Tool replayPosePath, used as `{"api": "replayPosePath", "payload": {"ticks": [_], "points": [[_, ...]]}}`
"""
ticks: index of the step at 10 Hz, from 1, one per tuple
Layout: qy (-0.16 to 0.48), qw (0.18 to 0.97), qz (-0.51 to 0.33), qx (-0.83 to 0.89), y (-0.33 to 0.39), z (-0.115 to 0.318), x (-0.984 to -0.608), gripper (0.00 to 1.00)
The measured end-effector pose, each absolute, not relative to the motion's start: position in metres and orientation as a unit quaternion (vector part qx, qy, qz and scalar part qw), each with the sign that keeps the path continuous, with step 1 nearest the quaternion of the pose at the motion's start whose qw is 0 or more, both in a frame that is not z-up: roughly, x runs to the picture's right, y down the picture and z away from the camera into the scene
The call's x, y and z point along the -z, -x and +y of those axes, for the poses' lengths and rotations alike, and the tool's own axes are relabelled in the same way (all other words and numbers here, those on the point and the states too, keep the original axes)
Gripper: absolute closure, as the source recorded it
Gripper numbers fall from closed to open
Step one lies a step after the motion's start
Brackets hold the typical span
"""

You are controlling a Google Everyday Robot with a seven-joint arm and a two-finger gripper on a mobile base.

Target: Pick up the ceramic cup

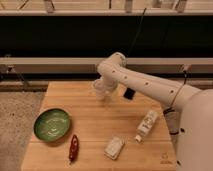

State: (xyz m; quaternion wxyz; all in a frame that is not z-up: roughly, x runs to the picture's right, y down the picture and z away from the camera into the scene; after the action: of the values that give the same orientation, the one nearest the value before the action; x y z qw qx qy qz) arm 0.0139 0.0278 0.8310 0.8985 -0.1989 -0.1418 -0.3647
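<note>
The ceramic cup [99, 88] is small, white and plain. It is at the back middle of the wooden table [90, 140]. My white arm reaches in from the right and bends down at the cup. My gripper [103, 93] is on the right side of the cup, mostly hidden by the wrist and the cup. I cannot tell whether the cup rests on the table or is held just above it.
A green bowl [52, 124] sits at the front left, a dark red object [73, 148] beside it. A white packet [114, 147] lies at the front middle. A labelled white bottle [146, 125] lies at the right. A small black object [128, 94] sits behind the arm.
</note>
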Motion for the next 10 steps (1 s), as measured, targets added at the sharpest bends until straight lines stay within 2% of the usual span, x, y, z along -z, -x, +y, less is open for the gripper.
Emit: {"api": "replayPosePath", "payload": {"ticks": [10], "points": [[0.226, 0.887, -0.155, 0.373, -0.011, 0.046, -0.860, 0.20]]}}
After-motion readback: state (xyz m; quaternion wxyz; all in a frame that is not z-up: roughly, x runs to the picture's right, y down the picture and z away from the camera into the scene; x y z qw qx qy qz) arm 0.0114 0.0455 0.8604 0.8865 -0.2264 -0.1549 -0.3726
